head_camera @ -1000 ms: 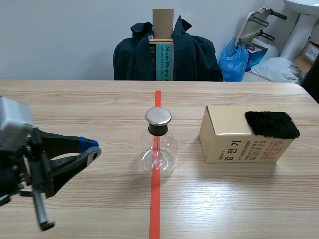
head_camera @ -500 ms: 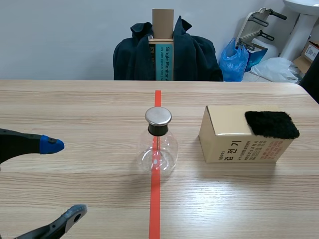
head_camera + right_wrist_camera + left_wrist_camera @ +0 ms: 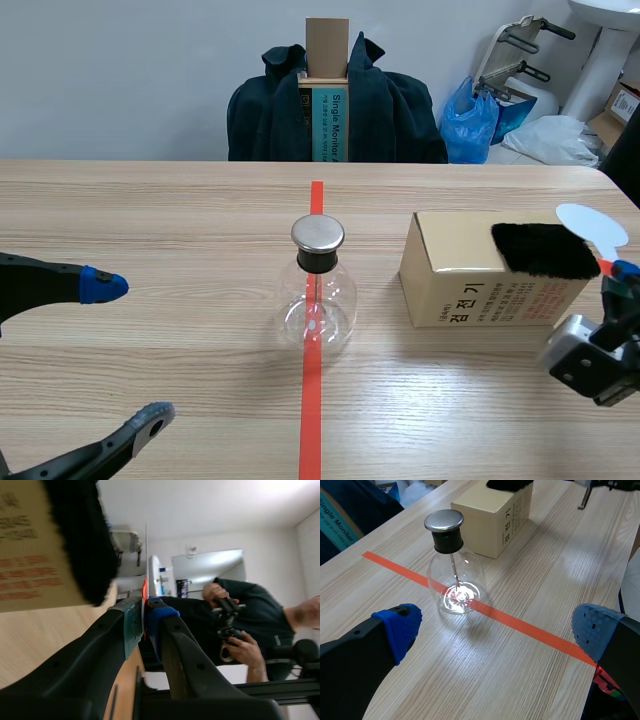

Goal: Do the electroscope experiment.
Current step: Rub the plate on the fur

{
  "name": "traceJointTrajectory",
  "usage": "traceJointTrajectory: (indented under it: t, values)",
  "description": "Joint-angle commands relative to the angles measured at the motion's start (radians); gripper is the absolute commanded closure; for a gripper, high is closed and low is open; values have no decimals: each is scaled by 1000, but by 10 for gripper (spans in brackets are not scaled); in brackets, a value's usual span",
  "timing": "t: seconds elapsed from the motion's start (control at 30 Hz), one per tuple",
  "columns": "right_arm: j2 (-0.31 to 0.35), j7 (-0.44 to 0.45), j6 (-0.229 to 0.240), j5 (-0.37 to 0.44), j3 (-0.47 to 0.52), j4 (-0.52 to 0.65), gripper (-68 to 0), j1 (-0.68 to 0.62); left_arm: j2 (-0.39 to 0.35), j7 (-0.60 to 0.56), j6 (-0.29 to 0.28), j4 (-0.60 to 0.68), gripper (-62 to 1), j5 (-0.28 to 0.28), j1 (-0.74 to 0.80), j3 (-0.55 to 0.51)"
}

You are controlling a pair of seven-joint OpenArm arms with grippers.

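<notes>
The electroscope, a clear glass flask [image 3: 316, 300] with a metal cap [image 3: 318, 233], stands on the red tape line at the table's middle. In the left wrist view the flask [image 3: 455, 577] is ahead of my left gripper [image 3: 497, 630], which is open wide with nothing between its blue pads [image 3: 400, 627]. In the scene view the left gripper [image 3: 125, 352] is low at the left. A black fur pad [image 3: 545, 250] lies on a cardboard box [image 3: 470, 285]. At the right, my right gripper [image 3: 612, 272] is shut on the red handle of a white disc paddle [image 3: 592, 227], next to the fur pad [image 3: 85, 545].
A chair draped with a dark jacket [image 3: 335, 105] stands behind the far table edge. Bags and boxes lie on the floor at the back right. A person [image 3: 240, 625] holding a controller shows behind the right gripper [image 3: 144, 611].
My left gripper has opened wide and drawn back toward the left. The right arm has come into view at the right, carrying the white disc paddle down beside the fur pad.
</notes>
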Motion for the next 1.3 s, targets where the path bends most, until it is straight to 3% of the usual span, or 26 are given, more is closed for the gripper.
traceJointTrajectory:
  t: [0.0,0.3,0.9,1.13,1.27]
  values:
    - [22,3,-62,-8,4,19,-8,32,8,-13,0,4,-623,-7,-5,-3]
    - [22,23,-62,-36,-37,-42,-8,55,8,-13,0,4,-623,-7,-5,-3]
    - [22,31,91,-57,-37,-65,-8,55,8,-13,0,4,-623,-7,-5,-3]
    - [22,155,108,-79,-37,-65,-8,55,8,-13,0,4,-623,-7,-5,-3]
    - [22,-35,108,-79,-37,-65,-8,55,8,-13,0,4,-623,-7,-5,-3]
